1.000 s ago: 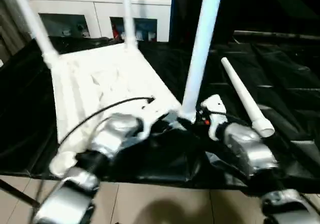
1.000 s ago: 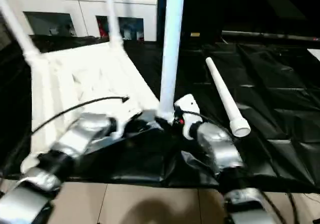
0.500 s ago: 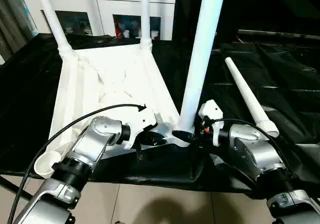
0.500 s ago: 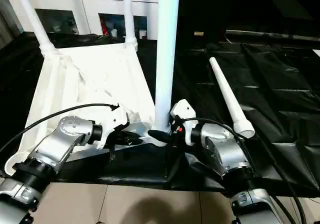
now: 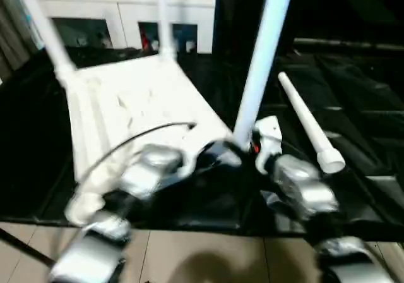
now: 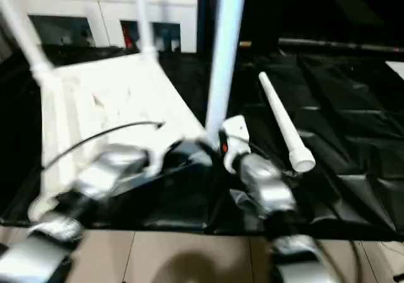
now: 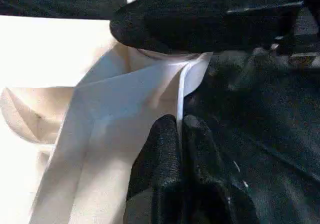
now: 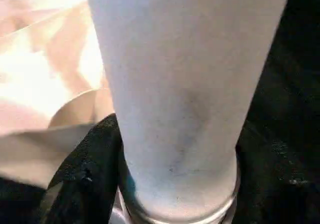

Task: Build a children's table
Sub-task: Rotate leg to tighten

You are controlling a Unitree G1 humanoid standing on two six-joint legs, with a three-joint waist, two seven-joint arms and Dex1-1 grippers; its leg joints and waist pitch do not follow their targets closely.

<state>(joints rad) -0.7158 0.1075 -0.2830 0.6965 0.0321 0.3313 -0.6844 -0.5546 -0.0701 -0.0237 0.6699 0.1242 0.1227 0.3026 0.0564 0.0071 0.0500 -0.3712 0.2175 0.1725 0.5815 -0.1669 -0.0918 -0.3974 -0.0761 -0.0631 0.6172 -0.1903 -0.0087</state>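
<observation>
From the two head views we look forward and down over both silver forearms, across the upturned tabletop (image 5: pixel 132 106) on the black-draped work table (image 5: pixel 366 100), out to the white cabinet (image 5: pixel 120 18) at the far side. They sit just a little apart, so they share pretty much the whole scene, slightly shifted. On the left wrist we're right up close, looking along the left gripper (image 7: pixel 179 134) at the tabletop's near right corner. The right wrist is even closer, facing the standing leg (image 8: pixel 185 84) at its base. Both wrist views share that same corner socket.
</observation>
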